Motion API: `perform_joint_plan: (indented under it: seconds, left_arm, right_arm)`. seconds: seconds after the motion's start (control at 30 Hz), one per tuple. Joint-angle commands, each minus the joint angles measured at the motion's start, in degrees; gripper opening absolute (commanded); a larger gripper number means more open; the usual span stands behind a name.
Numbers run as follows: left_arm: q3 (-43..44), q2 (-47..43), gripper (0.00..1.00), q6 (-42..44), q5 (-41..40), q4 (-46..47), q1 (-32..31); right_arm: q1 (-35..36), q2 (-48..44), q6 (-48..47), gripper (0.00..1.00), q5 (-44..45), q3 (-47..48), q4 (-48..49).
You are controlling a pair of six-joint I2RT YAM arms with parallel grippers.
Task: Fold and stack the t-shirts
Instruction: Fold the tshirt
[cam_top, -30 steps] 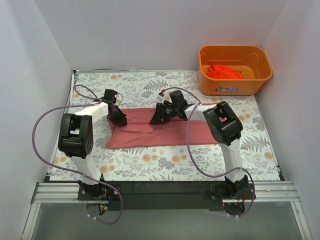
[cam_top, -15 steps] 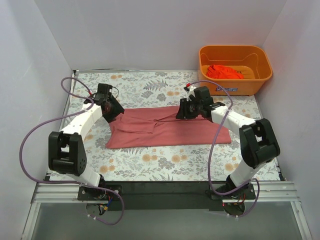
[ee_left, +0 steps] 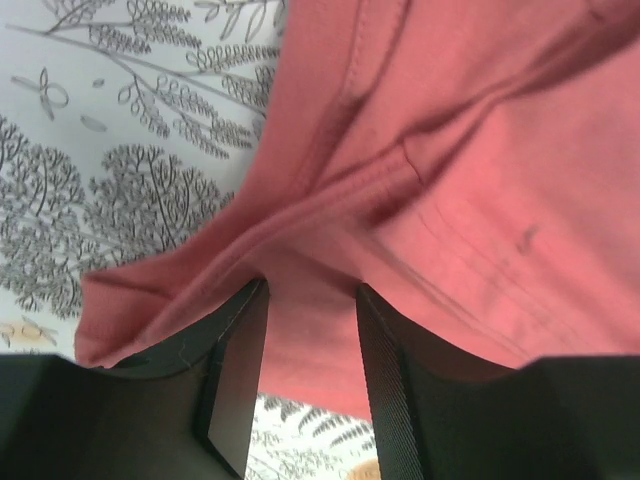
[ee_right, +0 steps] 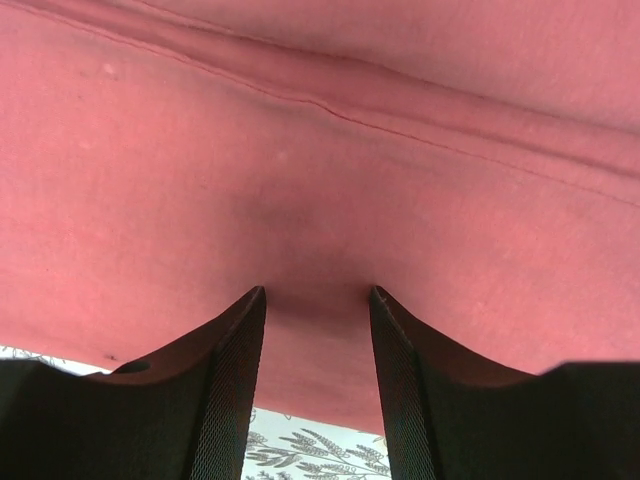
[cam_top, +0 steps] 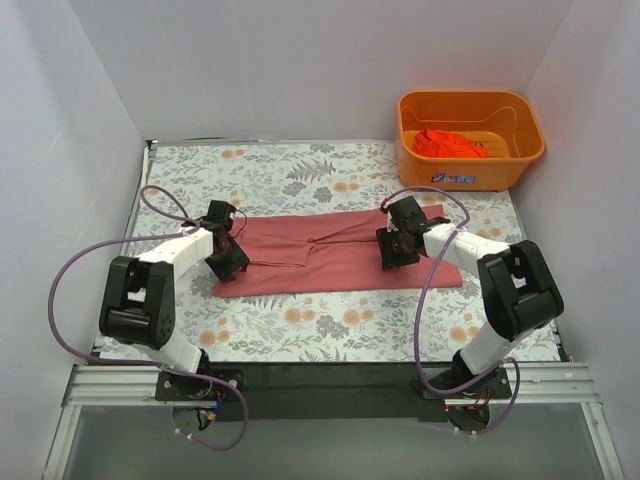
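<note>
Arms stretched low, jaws parted against pink-red t-shirt

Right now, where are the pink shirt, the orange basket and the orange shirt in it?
pink shirt (cam_top: 340,262), top camera, its flat middle.
orange basket (cam_top: 490,170), top camera, its front wall.
orange shirt (cam_top: 450,143), top camera, middle of the crumpled heap.

Left jaws and right jaws both rest on the flat pink-red t-shirt.

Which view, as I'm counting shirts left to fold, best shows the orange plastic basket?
Top external: the orange plastic basket sits whole at the far right, crumpled orange-red cloth inside. Neither wrist view shows it.
</note>
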Motion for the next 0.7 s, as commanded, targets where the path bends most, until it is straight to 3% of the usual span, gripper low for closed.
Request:
perform_joint_plan:
  seconds: [0.0,0.2,0.33,0.4,0.5,0.57,0.67]
  left_arm:
    - [2.14,3.70,0.39,0.02,-3.49,3.28,0.70]
    - [16.98,20.82,0.37,4.23,-5.69,0.48,1.84]
    - [35.66,32.60,0.38,7.22,-6.31,-3.57,1.84]
    - [42.46,39.53,0.39,8.71,-5.78,-5.59,1.58]
    - [55.38,45.88,0.44,11.35,-5.08,-8.75,0.70]
    - [61.97,49.15,0.48,12.50,-4.29,-9.28,0.35]
    - [64.64,47.58,0.57,13.20,-4.55,-6.58,0.35]
  right_arm:
    - [1.78,0.53,-1.10,0.53,0.36,-2.25,-4.33]
    - [11.87,-4.30,4.61,0.53,-3.93,-7.88,-10.04]
    - [23.21,-6.50,11.11,0.53,-10.71,-9.46,-11.20]
    - [30.84,-5.37,13.49,0.53,-14.65,-7.02,-9.79]
    - [37.98,-1.76,12.27,0.52,-13.55,-1.40,-10.48]
    - [38.44,-0.62,11.47,0.53,-13.62,2.39,-10.49]
    - [37.39,-2.01,10.07,0.53,-9.94,6.09,-11.89]
